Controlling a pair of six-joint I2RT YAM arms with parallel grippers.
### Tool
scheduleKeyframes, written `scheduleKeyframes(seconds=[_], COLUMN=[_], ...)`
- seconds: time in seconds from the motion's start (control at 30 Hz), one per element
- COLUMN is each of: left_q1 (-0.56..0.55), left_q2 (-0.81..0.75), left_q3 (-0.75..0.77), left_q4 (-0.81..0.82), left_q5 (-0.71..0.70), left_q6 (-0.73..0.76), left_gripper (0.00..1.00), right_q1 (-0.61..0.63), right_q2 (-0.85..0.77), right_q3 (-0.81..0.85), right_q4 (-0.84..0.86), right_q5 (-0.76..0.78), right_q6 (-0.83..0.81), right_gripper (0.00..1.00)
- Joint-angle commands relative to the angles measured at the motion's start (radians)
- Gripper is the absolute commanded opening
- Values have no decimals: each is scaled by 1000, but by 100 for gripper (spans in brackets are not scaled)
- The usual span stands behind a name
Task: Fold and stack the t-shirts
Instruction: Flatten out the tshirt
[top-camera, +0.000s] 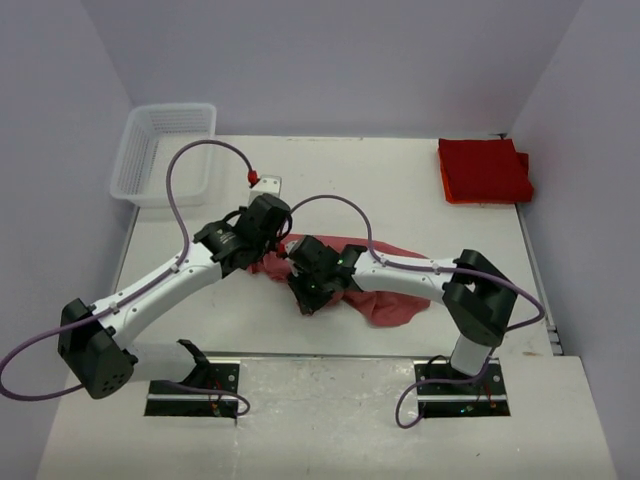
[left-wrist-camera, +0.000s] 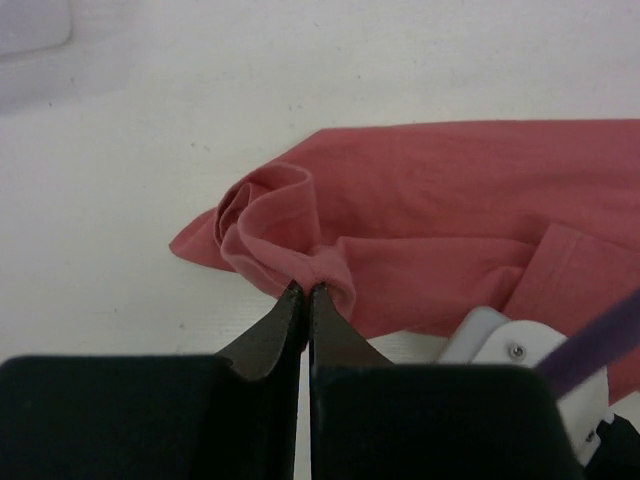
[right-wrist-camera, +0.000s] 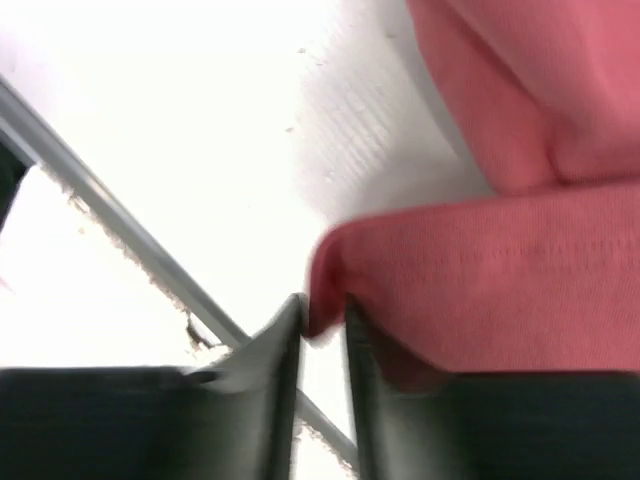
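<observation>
Work is partly done: the bright red shirts (top-camera: 483, 170) sit folded in a stack at two o'clock. The pale red shirt (top-camera: 395, 303) lies crumpled mid-table, not folded yet. The left pincer (left-wrist-camera: 305, 290) pinches its bunched edge tight. The right pincer (right-wrist-camera: 325, 312) has cloth between its slightly parted jaws, but I cannot tell if it grips.

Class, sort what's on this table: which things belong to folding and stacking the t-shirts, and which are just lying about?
Belong to the job:
salmon t-shirt, mid-table
folded red t-shirts, far right corner

Just lying about:
white mesh basket, far left corner
</observation>
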Motion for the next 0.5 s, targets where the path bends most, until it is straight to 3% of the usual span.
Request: scheduleKeyframes(seconds=[0.0, 0.03, 0.17, 0.33, 0.47], left_q1=[7, 10, 14, 15, 14], left_q2=[32, 40, 51, 31, -11], left_q3=[-15, -21, -65, -140, -226], left_q4=[100, 103, 139, 174, 188], left_q5=[54, 55, 71, 115, 135], left_q6=[-5, -4, -10, -50, -65], left_gripper=[0, 0, 0, 0, 0], right_q1=[38, 50, 52, -90, -187], right_q2=[-81, -99, -191, -163, -95], right_q3=[-5, 4, 25, 99, 169], right_q4=[-15, -30, -111, -141, -141], right_q5=[93, 159, 300, 300, 261], right_q6=[36, 40, 73, 14, -38], right_gripper=[30, 55, 70, 65, 53])
